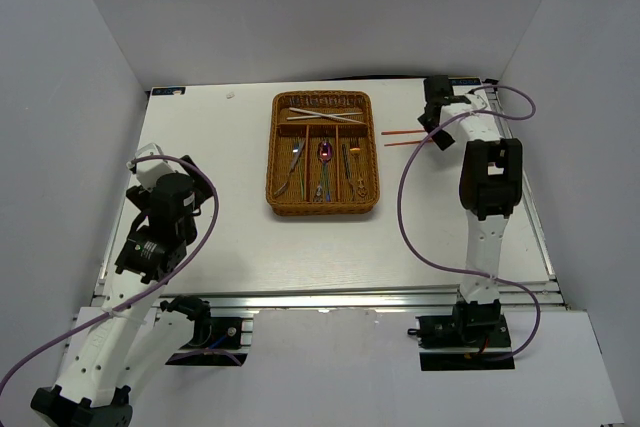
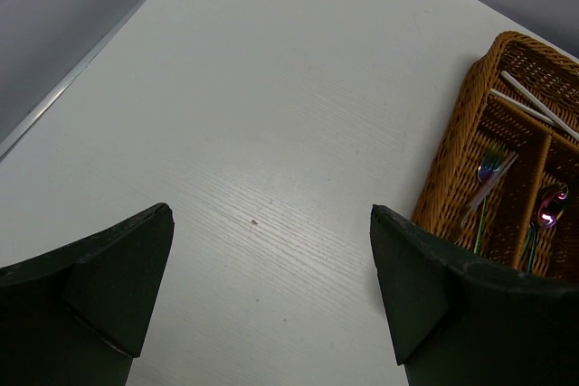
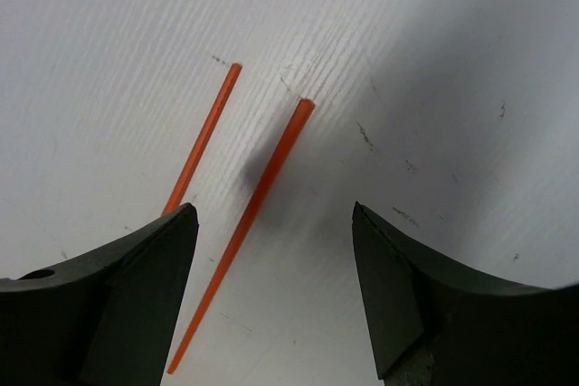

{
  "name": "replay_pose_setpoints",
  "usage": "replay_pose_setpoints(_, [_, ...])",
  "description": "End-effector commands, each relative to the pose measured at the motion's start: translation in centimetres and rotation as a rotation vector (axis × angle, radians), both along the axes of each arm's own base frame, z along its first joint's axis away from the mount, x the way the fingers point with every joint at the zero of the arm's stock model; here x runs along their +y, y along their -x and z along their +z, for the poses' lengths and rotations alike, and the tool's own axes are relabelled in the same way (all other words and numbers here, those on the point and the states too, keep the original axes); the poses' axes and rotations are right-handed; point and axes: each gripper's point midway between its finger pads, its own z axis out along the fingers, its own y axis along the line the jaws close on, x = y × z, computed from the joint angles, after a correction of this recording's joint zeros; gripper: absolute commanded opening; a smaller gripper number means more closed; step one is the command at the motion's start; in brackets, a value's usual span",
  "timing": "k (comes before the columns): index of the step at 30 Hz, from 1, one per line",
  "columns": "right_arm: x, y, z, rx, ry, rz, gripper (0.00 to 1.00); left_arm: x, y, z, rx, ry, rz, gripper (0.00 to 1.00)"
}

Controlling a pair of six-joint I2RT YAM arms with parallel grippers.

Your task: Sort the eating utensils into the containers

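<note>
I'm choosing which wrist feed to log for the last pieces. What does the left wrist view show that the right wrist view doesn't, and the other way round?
Only the left wrist view: a corner of the wicker tray, with silver chopsticks in its crosswise slot, and a fork and the purple spoon in long slots. Only the right wrist view: two red chopsticks lying apart on the table, just ahead of the right gripper. Both: the white table and the arm's own dark fingers, open and holding nothing, as on the left gripper.
</note>
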Motion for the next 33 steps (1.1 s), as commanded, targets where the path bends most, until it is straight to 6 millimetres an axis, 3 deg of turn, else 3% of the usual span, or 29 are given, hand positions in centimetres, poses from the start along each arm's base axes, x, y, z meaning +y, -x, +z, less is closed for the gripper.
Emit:
replay_pose_setpoints(1, [-0.9,-1.3,0.4,-0.037,-0.024,-0.093,0.72,0.0,0.1,0.1,-0.003,0.0,-0.011,0.98])
replay_pose_setpoints(5, [-1.5,-1.6,-1.4,0.02,-0.005,-0.106,0.69,-0.1,0.0,0.1,-0.001,-0.001,-0.015,0.98])
replay_pose_setpoints(14, [-2.5,-0.2,-2.8,0.106,0.037,-0.13,0.61,-0.1,0.1,0.3,-0.01,0.003,-0.018,0.98])
replay_pose_setpoints(20, [-3.6,0.6,-4.2,0.205,-0.028,-0.088,0.56,-0.2,0.2,0.4,-0.018,0.008,-0.022,0.98])
replay_pose_setpoints(24, [-4.2,1.0,-5.1,0.268,-0.039,-0.002,0.36,0.0,0.4,0.7,-0.031,0.012,-0.02,0.98])
replay_pose_setpoints(26, [-4.8,1.3,-5.4,0.316,-0.008,0.026,0.34,0.0,0.5,0.9,-0.039,0.014,-0.019,0.98])
replay_pose_setpoints(29, [-5.4,1.7,-5.9,0.367,0.041,0.06,0.38,0.0,0.6,1.0,-0.046,0.017,-0.022,0.98])
replay_pose_setpoints(31, [-5.1,2.0,-6.3,0.376,0.029,0.073,0.45,-0.1,0.6,1.1,-0.046,0.018,-0.027,0.98])
replay_pose_setpoints(32, [-5.0,3.2,-7.5,0.41,0.014,0.075,0.47,-0.1,0.6,1.1,-0.047,0.019,-0.027,0.98])
replay_pose_setpoints(33, [-4.4,2.7,-7.2,0.373,-0.016,0.085,0.49,-0.1,0.6,1.1,-0.049,0.019,-0.028,0.98])
